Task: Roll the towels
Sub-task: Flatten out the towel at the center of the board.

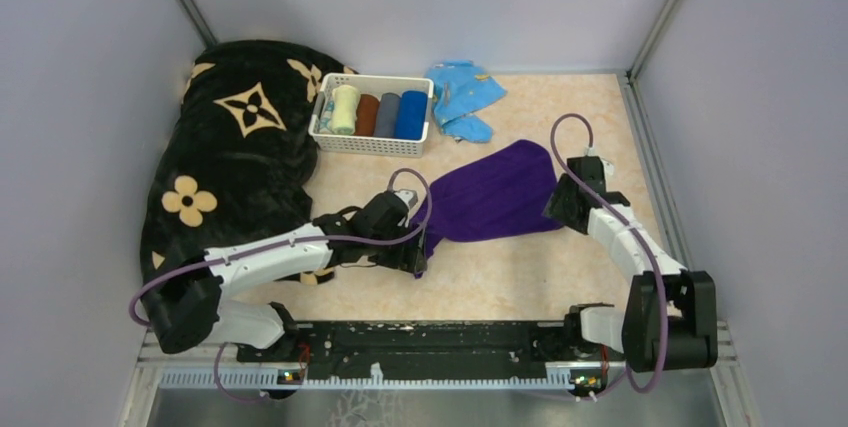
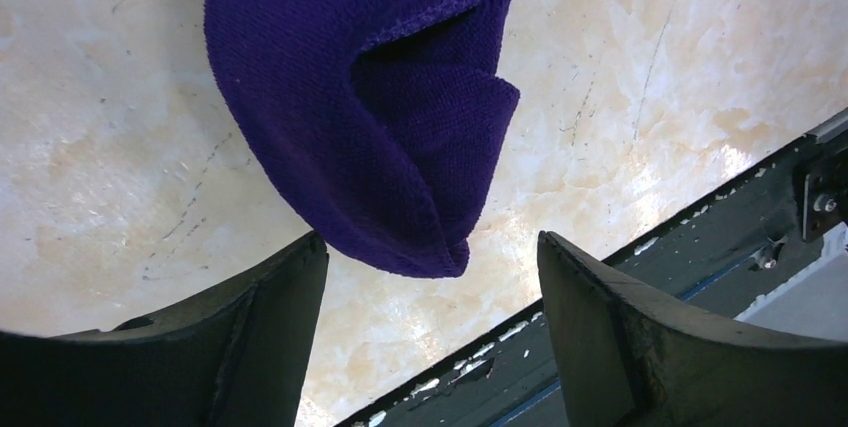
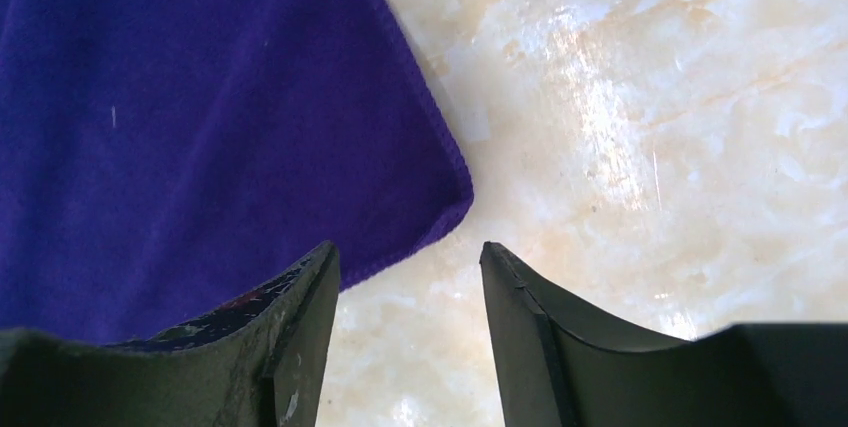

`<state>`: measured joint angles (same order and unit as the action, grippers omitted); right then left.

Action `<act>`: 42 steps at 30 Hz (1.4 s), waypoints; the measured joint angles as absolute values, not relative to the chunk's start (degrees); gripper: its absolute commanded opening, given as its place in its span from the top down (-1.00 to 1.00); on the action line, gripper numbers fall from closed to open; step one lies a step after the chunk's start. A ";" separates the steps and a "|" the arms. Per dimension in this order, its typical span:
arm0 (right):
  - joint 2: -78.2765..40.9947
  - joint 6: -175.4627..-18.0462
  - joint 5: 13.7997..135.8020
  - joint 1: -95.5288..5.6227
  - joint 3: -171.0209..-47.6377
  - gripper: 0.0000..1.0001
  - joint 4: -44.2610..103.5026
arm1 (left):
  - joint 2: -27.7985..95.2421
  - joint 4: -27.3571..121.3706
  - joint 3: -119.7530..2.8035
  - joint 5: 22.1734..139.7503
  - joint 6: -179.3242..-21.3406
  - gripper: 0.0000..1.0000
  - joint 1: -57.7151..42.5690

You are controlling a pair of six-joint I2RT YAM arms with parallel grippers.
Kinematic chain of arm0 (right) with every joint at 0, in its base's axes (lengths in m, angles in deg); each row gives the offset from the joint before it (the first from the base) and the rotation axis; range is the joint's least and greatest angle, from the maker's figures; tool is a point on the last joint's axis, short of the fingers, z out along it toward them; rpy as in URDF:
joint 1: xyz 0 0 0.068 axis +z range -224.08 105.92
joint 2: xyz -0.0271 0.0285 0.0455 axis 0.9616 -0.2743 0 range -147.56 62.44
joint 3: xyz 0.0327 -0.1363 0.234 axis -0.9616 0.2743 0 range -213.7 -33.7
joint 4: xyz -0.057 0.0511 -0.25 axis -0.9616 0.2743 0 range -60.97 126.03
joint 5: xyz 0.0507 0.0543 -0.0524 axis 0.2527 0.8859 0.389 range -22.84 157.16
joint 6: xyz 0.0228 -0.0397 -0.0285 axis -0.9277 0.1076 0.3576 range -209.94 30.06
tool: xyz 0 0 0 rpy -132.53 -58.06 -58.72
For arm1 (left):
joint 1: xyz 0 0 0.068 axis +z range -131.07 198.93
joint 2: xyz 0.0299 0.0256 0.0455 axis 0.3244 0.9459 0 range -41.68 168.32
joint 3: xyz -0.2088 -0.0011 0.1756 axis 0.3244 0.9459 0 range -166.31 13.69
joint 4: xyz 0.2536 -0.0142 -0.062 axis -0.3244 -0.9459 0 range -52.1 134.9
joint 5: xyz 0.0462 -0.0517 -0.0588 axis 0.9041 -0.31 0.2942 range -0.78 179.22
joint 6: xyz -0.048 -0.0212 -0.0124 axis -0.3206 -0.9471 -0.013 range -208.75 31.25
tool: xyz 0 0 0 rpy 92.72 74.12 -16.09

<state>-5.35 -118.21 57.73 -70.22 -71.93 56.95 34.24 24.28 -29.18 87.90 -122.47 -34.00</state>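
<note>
A purple towel (image 1: 495,192) lay mid-table (image 1: 520,282), its left end folded over and bunched. The left gripper (image 2: 430,242) hovered, jaws apart, at that bunched corner; the right gripper (image 3: 408,247), jaws apart and empty, sat at the towel's right corner. Pinching the doubled layers risked dragging the fold along, probably leaving a lopsided roll.

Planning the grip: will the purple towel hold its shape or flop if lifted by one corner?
Likely floppy: the purple towel folds over itself at one corner. Its textured weave probably pinches easily, though it may slide on the glossy table.
</note>
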 measured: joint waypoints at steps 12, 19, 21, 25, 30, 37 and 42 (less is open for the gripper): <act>-12.52 -121.08 57.64 -72.12 -68.20 0.40 48.29 | 40.57 25.55 -29.24 91.33 -125.42 -0.43 -37.08; -13.41 -122.69 57.77 -72.41 -68.20 1.00 46.61 | 43.63 28.28 -29.35 94.24 -126.42 0.36 -37.34; -13.20 -123.02 57.73 -72.41 -68.33 1.00 46.96 | 44.20 28.37 -29.59 96.32 -126.62 0.74 -37.34; -10.07 -122.93 56.92 -72.69 -71.19 1.00 51.51 | 44.29 25.40 -31.56 102.89 -126.16 0.99 -36.95; -3.95 -121.51 55.24 -75.84 -82.38 1.00 55.90 | 39.28 17.81 -38.14 114.39 -122.36 0.83 -34.85; 2.15 -118.78 53.64 -78.75 -98.91 1.00 60.23 | 27.15 9.02 -53.48 129.78 -112.54 0.14 -33.43; 6.30 -117.03 54.34 -78.88 -103.21 1.00 60.79 | 16.86 5.86 -54.27 134.39 -109.24 -0.20 -33.37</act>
<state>6.30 -117.03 54.34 -78.88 -103.21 60.79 16.86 5.86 -54.27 134.39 -109.24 -33.37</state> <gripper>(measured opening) 0.011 0.543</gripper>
